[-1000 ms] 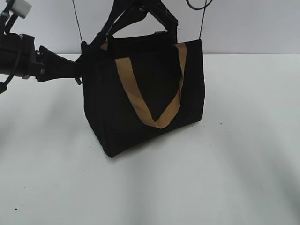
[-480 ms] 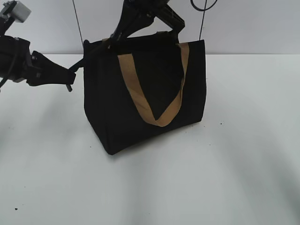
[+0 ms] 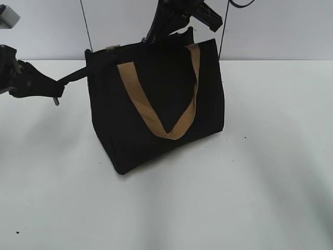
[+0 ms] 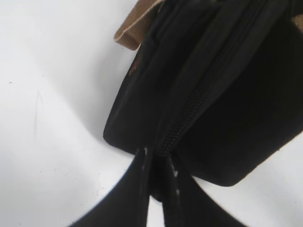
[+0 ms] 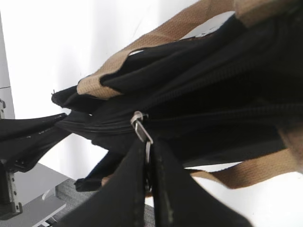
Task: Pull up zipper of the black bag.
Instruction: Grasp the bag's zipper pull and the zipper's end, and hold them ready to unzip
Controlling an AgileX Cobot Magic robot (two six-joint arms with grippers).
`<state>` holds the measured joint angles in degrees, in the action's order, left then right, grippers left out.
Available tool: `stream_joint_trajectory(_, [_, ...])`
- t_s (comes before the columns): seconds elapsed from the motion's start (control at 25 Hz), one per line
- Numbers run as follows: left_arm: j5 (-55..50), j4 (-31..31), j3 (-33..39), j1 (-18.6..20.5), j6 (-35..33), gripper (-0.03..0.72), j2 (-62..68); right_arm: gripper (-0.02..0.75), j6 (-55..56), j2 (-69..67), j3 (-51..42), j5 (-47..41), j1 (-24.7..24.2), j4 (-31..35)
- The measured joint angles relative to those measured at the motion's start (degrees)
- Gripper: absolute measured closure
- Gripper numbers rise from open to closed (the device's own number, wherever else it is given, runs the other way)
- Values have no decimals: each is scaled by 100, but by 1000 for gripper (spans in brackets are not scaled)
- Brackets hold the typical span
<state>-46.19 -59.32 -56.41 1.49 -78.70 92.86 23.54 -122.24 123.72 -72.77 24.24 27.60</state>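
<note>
The black bag [image 3: 156, 112] stands on the white table with a tan handle [image 3: 156, 117] hanging down its front. My left gripper [image 3: 58, 87] is shut on the black fabric tab at the bag's left end and holds it stretched out; in the left wrist view the jaws [image 4: 158, 163] pinch that tab where the zipper [image 4: 189, 106] ends. My right gripper [image 3: 169, 32] is above the bag's top rim. In the right wrist view its jaws [image 5: 147, 146] are shut on the silver zipper pull [image 5: 141, 125]. The zipper [image 5: 218, 112] looks parted to the right of the pull.
The white table [image 3: 250, 192] spreads around the bag, with a pale wall behind. Two thin dark cables [image 3: 86, 26] hang behind the bag. A second tan handle [image 5: 246, 172] lies under the bag's rim in the right wrist view.
My left gripper has drawn leftward, stretching the end tab. My right gripper has moved to the right along the top rim. The bag has shifted slightly left.
</note>
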Motion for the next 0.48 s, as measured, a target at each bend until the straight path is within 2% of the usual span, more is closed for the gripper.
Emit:
stream_joint_trajectory(0.16, [-95, -21, 0, 154, 48, 652, -46, 748, -230, 0, 2, 0, -6, -128])
stream_joint_trajectory(0.2, [-93, 16, 0, 154, 54, 652, -56, 750, -295, 0, 16, 13, -30, -308])
stream_joint_trajectory(0.28, [88, 457, 63, 302, 68, 652, -39, 751, -348, 98, 91, 102, -301, -1174])
stream_joint_trajectory(0.48, [9, 234, 54, 255, 72, 652, -58, 751, -347, 113, 96, 66, -564, -1107])
